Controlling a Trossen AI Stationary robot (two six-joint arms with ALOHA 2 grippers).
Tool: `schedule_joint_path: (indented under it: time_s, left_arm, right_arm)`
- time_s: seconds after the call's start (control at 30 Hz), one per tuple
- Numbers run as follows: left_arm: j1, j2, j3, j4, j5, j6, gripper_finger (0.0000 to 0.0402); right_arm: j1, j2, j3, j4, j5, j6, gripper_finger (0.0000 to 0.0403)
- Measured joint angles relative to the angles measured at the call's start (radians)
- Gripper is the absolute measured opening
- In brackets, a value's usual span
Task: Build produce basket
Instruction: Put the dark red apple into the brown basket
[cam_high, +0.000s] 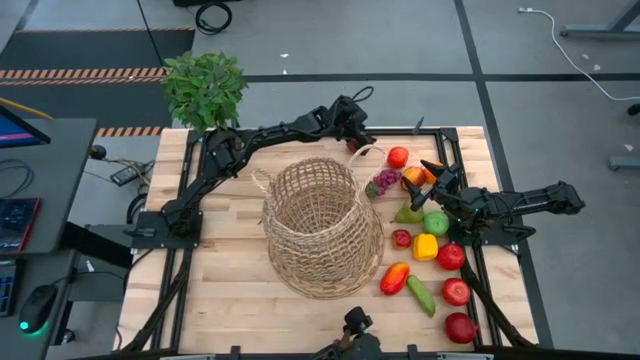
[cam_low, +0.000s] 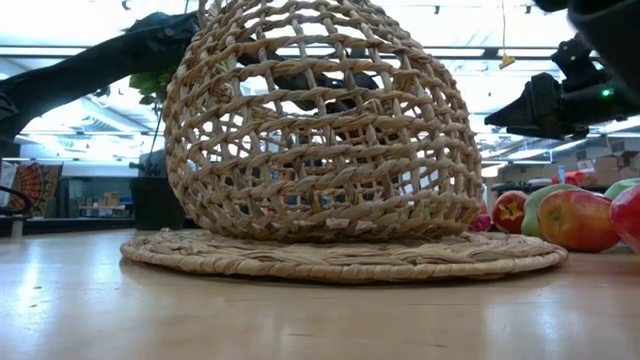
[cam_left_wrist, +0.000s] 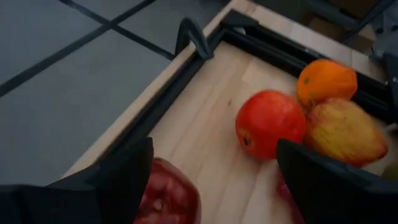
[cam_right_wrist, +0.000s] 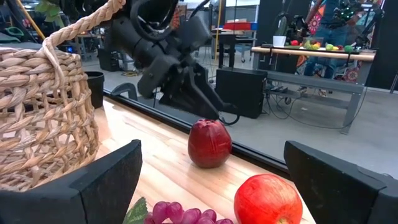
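Wooden table (cam_high: 230, 290) in workshop | basket (cam_high: 322, 228) is seen central, produce (cam_high: 432, 248) clustered at its right | left gripper (cam_high: 352, 140), fingers spread and empty, is poised over a dark red apple (cam_right_wrist: 209, 144) beside the handle | right gripper (cam_high: 432, 178), fingers apart, hangs above the produce | advice: apple to be centred between the fingers before closing, handle to be avoided

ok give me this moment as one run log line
left end effector: open, over dark red apple by far edge | right end effector: open, over produce | basket: no produce seen inside
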Motion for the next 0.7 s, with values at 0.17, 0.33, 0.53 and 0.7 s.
schedule_joint_path:
  time_s: [0.17,0.33,0.53,0.7]
  left_arm:
    - [-0.002,-0.001,0.001,-0.018,-0.003,-0.028,0.0346]
    - [0.004,-0.002,0.001,-0.117,-0.035,-0.127,0.0351]
    - [-0.010,-0.006,0.013,-0.151,-0.077,-0.050,0.0349]
    - [-0.033,-0.010,0.039,-0.210,-0.195,-0.017,0.0348]
  right_arm:
    - [0.000,0.000,0.000,0.002,0.000,0.000,0.0396]
    - [0.000,0.000,0.000,0.002,0.000,0.000,0.0396]
    - [0.000,0.000,0.000,0.002,0.000,0.000,0.0396]
    - [0.000,0.000,0.000,0.002,0.000,0.000,0.0396]
